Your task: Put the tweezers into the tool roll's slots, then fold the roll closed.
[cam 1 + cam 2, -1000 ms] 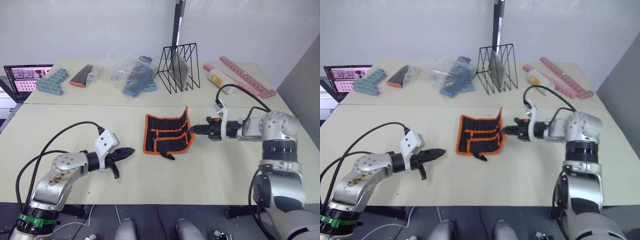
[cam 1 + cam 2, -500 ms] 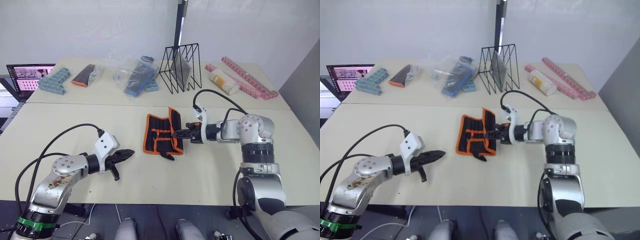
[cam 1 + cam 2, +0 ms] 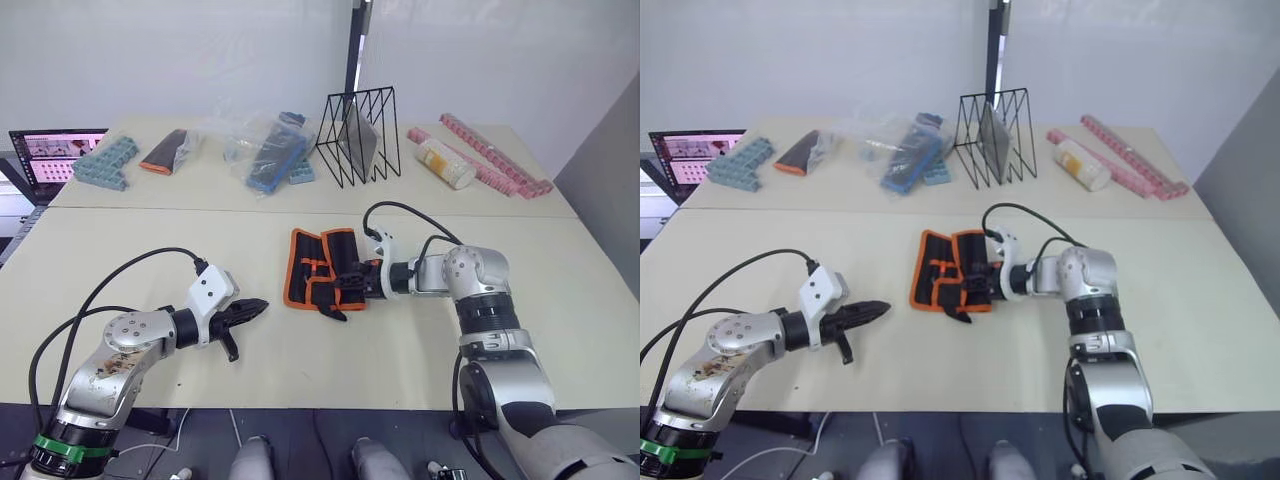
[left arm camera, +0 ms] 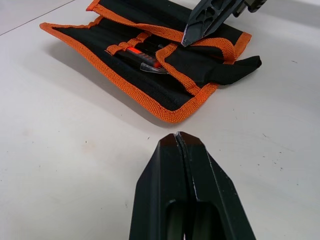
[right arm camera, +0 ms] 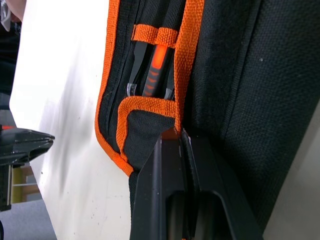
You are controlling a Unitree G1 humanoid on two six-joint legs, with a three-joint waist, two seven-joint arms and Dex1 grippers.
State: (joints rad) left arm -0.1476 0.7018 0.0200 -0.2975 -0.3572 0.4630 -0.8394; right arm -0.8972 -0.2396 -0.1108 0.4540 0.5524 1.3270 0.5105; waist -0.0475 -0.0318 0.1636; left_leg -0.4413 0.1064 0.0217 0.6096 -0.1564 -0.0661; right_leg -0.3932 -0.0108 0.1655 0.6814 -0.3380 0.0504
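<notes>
Left eye view: the flat black fabric tool roll with orange edging [image 3: 322,270] lies on the cream table [image 3: 150,240] near the middle of the frame, its right-hand flap folded over toward the left and a black strap [image 3: 333,311] trailing from its lower edge. The right gripper [image 3: 350,279] reaches in from the right and rests on that folded flap, its two black fingers pressed together on the orange edging. In the right wrist view, a black and orange slim tool [image 5: 154,70] sits tucked under an orange band [image 5: 155,35] inside the roll. At lower left of the frame, the left gripper [image 3: 254,304] hangs over bare table, well apart from the roll, fingers closed on nothing. Along the top stand a black wire rack [image 3: 358,135] and blue blocks [image 3: 104,162].
</notes>
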